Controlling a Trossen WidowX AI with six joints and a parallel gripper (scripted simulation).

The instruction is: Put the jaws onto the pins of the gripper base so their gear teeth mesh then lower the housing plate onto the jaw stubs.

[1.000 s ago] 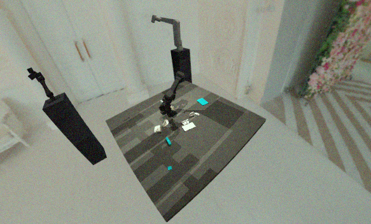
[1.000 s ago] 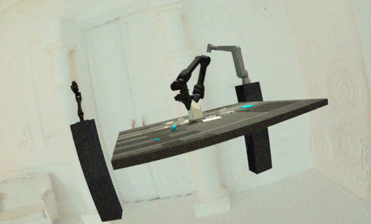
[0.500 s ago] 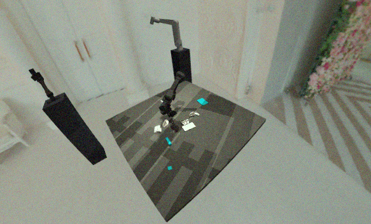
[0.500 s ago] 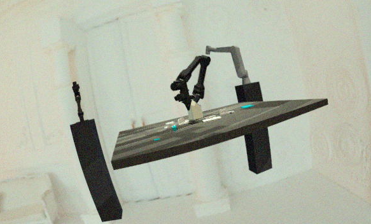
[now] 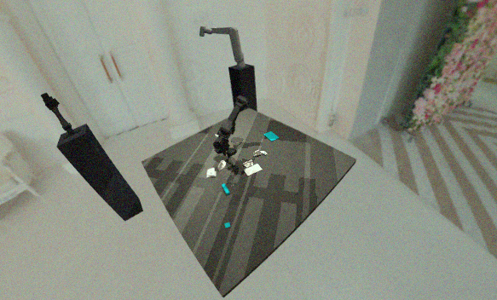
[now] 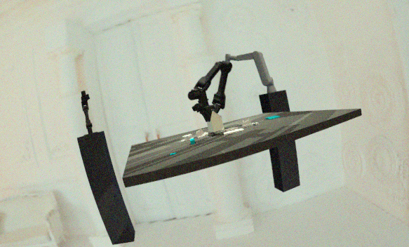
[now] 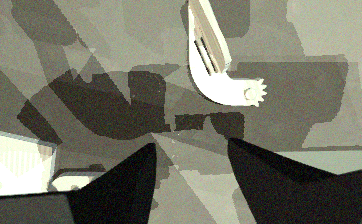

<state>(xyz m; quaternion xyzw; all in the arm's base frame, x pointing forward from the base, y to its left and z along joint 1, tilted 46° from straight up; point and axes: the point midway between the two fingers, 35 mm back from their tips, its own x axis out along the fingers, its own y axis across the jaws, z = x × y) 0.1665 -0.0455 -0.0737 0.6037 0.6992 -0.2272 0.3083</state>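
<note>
Dark patchy tabletop point(image 5: 280, 213) point(image 6: 238, 147), pincer point(image 5: 235, 170) point(image 6: 210, 121) point(image 7: 191, 148) half open, holding nothing, toothed white jaw point(image 7: 207, 82) cut off at wrist view's top edge

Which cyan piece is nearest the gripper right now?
The oblong piece. The small square and large flat piece both lie farther from the gripper.

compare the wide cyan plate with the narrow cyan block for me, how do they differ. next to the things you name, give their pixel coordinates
The cyan plate point(image 5: 271, 135) point(image 6: 273, 117) is broad, while the cyan block point(image 5: 225, 188) point(image 6: 192, 141) is narrow. The plate lies thin and flat; the block rises visibly higher. Both share the same colour and rest on the table point(image 5: 255, 239) point(image 6: 231, 154).
</note>
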